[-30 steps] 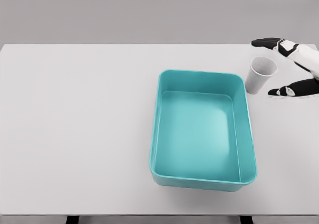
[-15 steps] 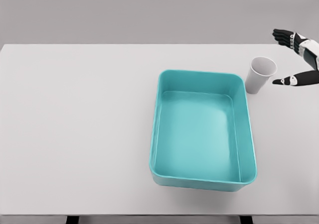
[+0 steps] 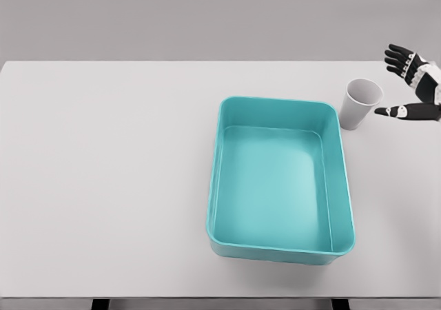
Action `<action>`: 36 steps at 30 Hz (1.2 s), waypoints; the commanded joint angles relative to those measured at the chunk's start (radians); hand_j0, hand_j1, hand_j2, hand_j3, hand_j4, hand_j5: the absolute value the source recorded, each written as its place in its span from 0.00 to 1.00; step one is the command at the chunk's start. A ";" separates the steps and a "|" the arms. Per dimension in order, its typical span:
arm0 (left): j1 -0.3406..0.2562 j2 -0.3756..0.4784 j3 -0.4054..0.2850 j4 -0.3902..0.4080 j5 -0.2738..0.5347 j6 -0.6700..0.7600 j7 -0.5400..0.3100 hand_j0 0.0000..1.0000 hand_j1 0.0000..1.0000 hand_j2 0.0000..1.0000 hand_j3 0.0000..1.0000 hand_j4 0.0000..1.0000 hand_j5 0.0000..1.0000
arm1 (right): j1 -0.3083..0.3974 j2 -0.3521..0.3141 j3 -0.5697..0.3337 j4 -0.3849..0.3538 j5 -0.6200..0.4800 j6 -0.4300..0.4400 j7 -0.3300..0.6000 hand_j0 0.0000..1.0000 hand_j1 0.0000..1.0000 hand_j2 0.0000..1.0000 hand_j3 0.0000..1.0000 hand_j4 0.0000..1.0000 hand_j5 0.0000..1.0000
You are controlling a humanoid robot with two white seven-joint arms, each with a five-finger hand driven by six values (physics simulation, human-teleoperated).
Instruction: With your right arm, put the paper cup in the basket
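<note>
- You have a wide white surface filling most of the view.
- Your teal basket sits right of centre on it, rectangular, open side up, nothing inside.
- Your right hand shows at the far right edge, fingers and thumb spread apart, holding nothing, just to the right of the cup and not touching it.
- The paper cup stands upright on the surface just beside the basket's far right corner, outside it.
</note>
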 commanded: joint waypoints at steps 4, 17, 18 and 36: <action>0.000 0.000 0.000 0.000 0.000 0.000 0.000 1.00 1.00 1.00 1.00 1.00 1.00 | 0.000 0.010 -0.003 0.017 -0.011 -0.004 0.000 1.00 1.00 1.00 1.00 1.00 1.00; -0.002 0.000 0.000 0.000 0.000 0.000 0.000 1.00 1.00 1.00 1.00 1.00 1.00 | -0.032 0.107 -0.025 0.255 -0.032 -0.050 0.000 1.00 1.00 1.00 1.00 1.00 1.00; -0.002 0.000 0.000 0.001 0.000 0.000 0.000 1.00 1.00 1.00 1.00 1.00 1.00 | -0.041 0.111 -0.025 0.264 -0.032 -0.051 0.000 1.00 1.00 1.00 1.00 1.00 1.00; 0.000 0.000 0.000 0.000 0.000 0.000 0.000 1.00 1.00 1.00 1.00 1.00 1.00 | -0.064 0.157 -0.014 0.333 -0.020 -0.068 0.000 1.00 1.00 1.00 1.00 1.00 1.00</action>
